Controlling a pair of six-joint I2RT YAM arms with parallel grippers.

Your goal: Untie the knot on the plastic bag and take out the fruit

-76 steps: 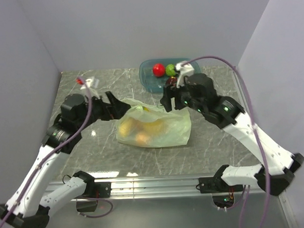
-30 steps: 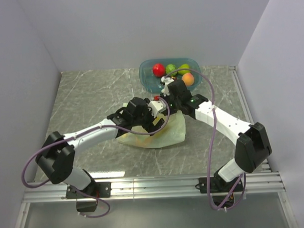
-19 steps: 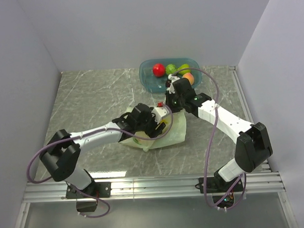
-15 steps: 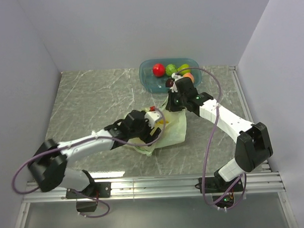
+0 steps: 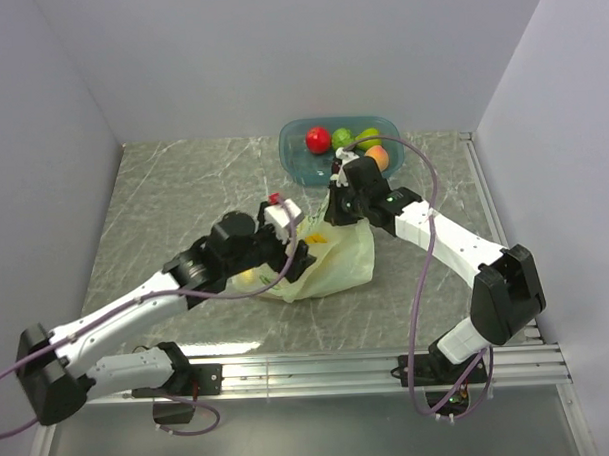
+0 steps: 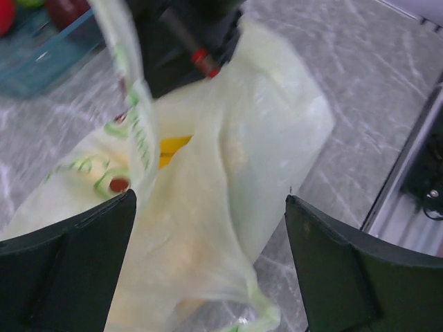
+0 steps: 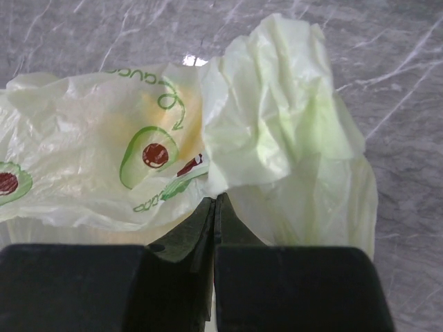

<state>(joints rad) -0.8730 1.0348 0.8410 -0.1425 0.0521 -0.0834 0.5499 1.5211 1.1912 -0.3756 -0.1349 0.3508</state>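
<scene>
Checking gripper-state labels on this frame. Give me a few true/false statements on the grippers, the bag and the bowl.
1. The right gripper is shut on the plastic bag. True.
2. The left gripper is clamped on the bag. False: its fingers are spread wide, with the bag showing between them.
3. The teal bowl is empty. False: it holds a red apple and other fruit.
4. The bag bears an avocado print. True.
5. The bag lies inside the bowl. False: it lies on the table, on the near side of the bowl.
</scene>
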